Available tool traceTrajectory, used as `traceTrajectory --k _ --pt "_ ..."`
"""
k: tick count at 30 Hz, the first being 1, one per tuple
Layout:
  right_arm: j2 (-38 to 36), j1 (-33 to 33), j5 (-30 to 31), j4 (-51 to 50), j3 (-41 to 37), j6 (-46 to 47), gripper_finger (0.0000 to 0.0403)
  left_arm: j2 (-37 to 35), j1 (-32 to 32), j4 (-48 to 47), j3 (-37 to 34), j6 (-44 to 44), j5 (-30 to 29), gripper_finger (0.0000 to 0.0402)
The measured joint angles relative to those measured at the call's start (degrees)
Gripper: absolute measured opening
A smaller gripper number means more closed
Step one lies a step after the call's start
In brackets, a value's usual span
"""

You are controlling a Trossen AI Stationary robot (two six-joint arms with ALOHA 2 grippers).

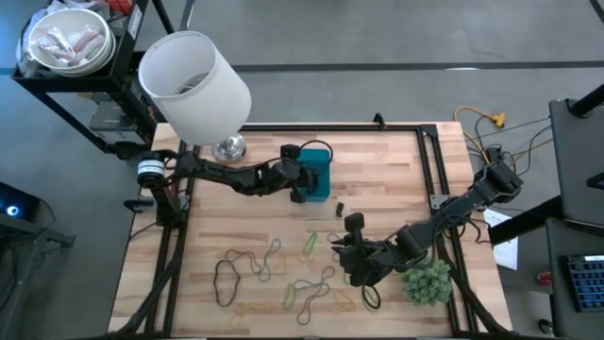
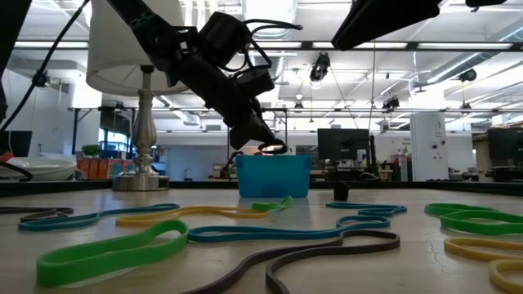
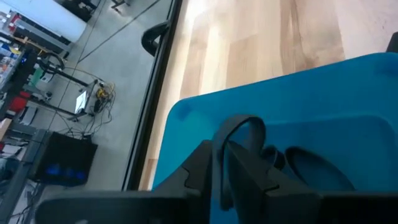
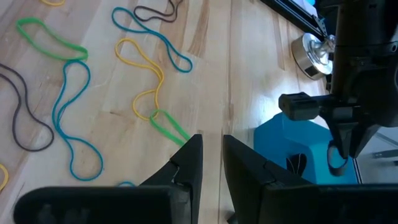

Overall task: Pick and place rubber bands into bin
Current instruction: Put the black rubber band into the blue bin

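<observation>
High view, left arm: the left gripper [image 1: 304, 189] hangs over the near-left part of the bin [image 1: 319, 162], a small blue tray at the far middle of the wooden table [image 1: 396, 179].
High view, right arm: the right gripper [image 1: 350, 253] hangs well above the table, right of centre, beside a fuzzy green plant ball [image 1: 427, 281] at the near right.
High view, bands: the rubber bands [image 1: 274, 274] lie scattered across the near half of the table, well apart from the bin.
High view, other: a white lampshade [image 1: 193, 83] stands at the far left corner.
Low view: the left gripper [image 2: 263, 140] is just above the bin's [image 2: 273, 178] rim, with a dark band dangling from its tip; green, yellow, teal and dark bands [image 2: 245, 233] lie in the foreground.
Left wrist view: the left gripper's fingers [image 3: 245, 171] stand narrow, with a dark rubber band [image 3: 239, 127] looped between them over the blue bin [image 3: 323, 87]; other dark bands lie inside.
Right wrist view: the right gripper's fingers [image 4: 189, 163] stand slightly apart with nothing between them, above bare wood; a green band [image 4: 169, 126] lies just ahead, and the left gripper [image 4: 344, 146] hangs over the bin [image 4: 292, 140] farther off.
</observation>
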Motion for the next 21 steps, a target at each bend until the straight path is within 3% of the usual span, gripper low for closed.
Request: traceTrajectory --k 10,21 --pt "0.0 -0.1 0.0 -0.1 -1.0 2.9 0.0057 -0.9 -0.5 -1.3 0.0 0.0 -2.5 0.007" --pt "0.0 -4.7 0.0 -0.1 -9.8 6.8 0.0057 -12.5 -10.0 -23.7 -0.4 -4.6 -9.3 0.007"
